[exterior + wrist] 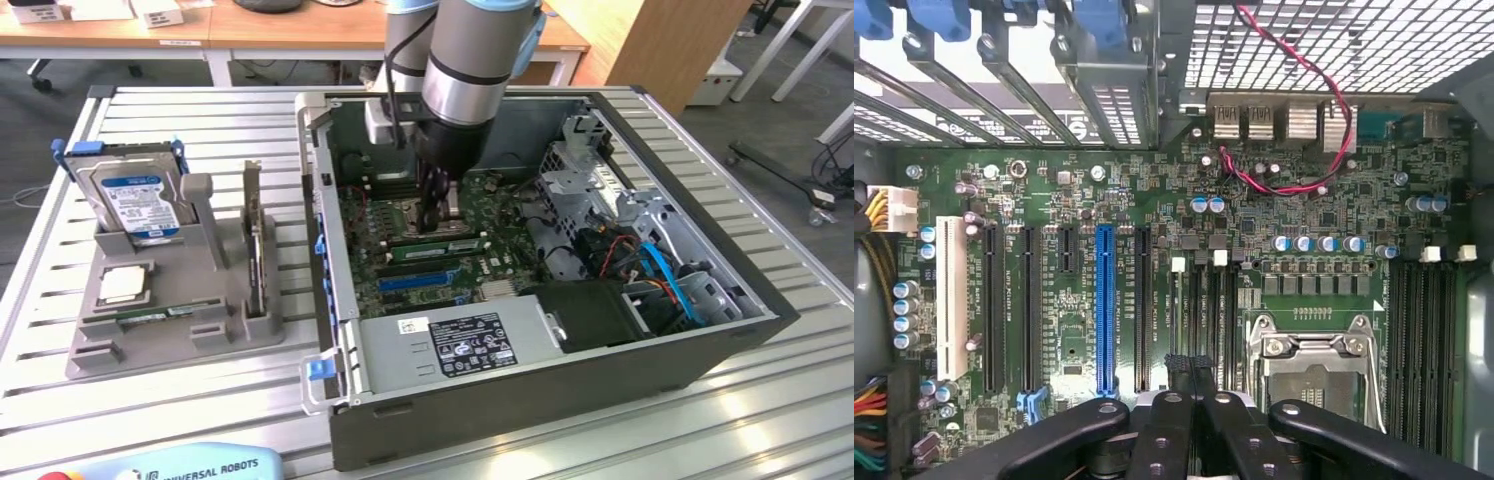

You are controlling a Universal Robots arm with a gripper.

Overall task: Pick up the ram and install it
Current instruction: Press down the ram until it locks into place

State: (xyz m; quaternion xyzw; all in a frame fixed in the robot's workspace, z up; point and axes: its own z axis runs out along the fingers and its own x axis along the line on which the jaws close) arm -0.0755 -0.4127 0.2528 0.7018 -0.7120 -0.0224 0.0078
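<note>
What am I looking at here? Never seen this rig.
One industrial robot arm reaches down into an open computer case that sits on a slatted metal table. The exterior view comes from a camera off the arm. The wrist view looks from the wrist past the gripper onto the motherboard. The gripper is shut, just above a green ram stick at the motherboard's slots; it does not grip the stick. On the exterior view's left a grey holder carries a hard drive, a processor chip and another ram stick.
</note>
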